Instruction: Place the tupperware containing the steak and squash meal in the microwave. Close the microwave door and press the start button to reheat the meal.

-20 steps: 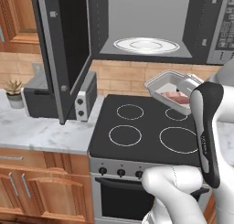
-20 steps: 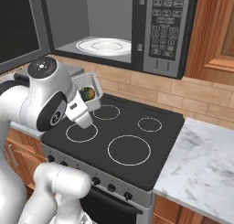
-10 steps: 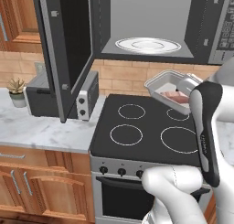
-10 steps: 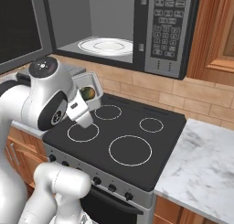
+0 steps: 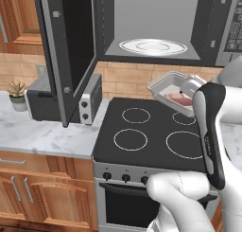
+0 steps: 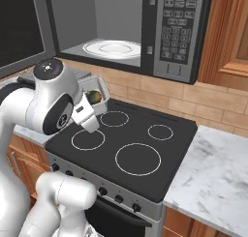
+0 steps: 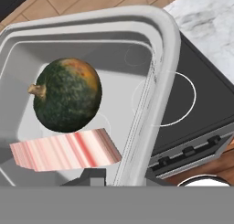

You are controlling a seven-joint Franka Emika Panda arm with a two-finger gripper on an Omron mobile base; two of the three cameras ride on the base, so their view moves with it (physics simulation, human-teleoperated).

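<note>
My gripper [image 7: 123, 177] is shut on the rim of the clear tupperware [image 7: 155, 45], one dark finger on either side of its wall. Inside lie a pinkish-red striped steak [image 7: 64, 150] and a dark green squash [image 7: 66, 99]. I hold the tupperware [image 5: 171, 85] [image 6: 95, 93] in the air over the back of the stove, below the microwave [image 5: 156, 18] [image 6: 177, 28]. The microwave door [image 5: 71, 51] is swung wide open to the left. The white turntable [image 5: 152, 46] [image 6: 112, 49] inside is bare. My own arm hides the gripper in the left base view.
The black four-ring stove [image 5: 156, 131] is under the tub. A small grey toaster oven [image 5: 56, 101] and a potted plant [image 5: 17, 91] stand on the marble counter to the left, behind the open door. More marble counter [image 6: 213, 173] lies to the right.
The whole picture has shifted a little, so the camera moved. The tupperware stays in my gripper at about the same spot over the stove.
</note>
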